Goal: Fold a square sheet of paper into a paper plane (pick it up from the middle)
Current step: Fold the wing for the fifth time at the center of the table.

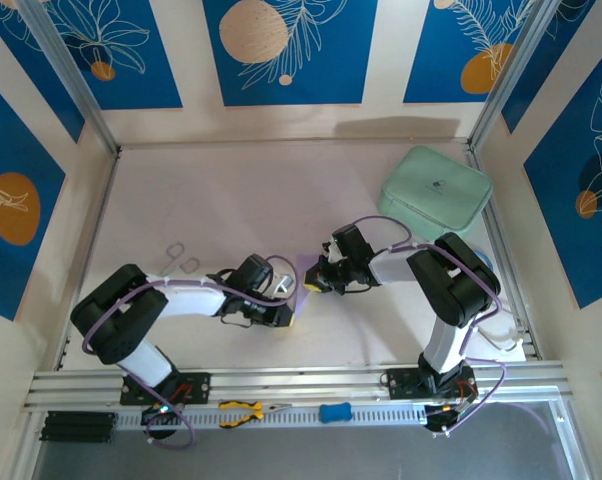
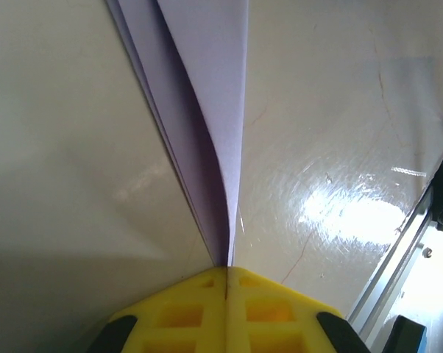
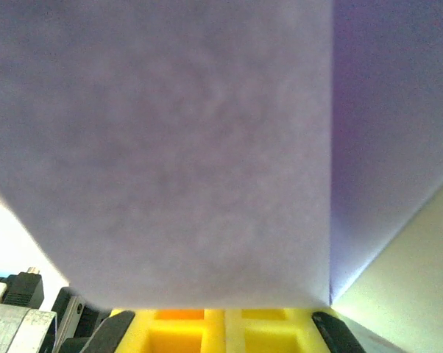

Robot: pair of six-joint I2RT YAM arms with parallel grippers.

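Left gripper [image 1: 292, 314] sits just left of the tabletop's [image 1: 231, 190] middle in the top view, with its arm reaching in from the near left corner. In its wrist view the left gripper [image 2: 227, 278] has its yellow fingers [image 2: 185, 312] pressed flat together, and the narrow end of the sheet of paper [image 2: 207, 81] is pinched in the seam between them. From there the pale lavender sheet fans upward in several folded layers, one flap bowing slightly away from the others, above the glossy pale tabletop [image 2: 74, 162]. From overhead, the sheet of paper [image 1: 306, 272] shows as a small lavender patch between the two grippers, touching both. Right gripper [image 1: 312, 285] meets it from the right, its arm bent back toward the near right corner. In the right wrist view the right gripper [image 3: 225, 315] is likewise closed, its yellow fingers [image 3: 177, 327] side by side, gripping the lower edge of the sheet of paper [image 3: 162, 147]. The sheet stands broad and blurred close before the lens, with a darker folded panel at its right side. Well apart, toward the far right corner, a mint-green rounded case [image 1: 436, 190] lies flat on the tabletop
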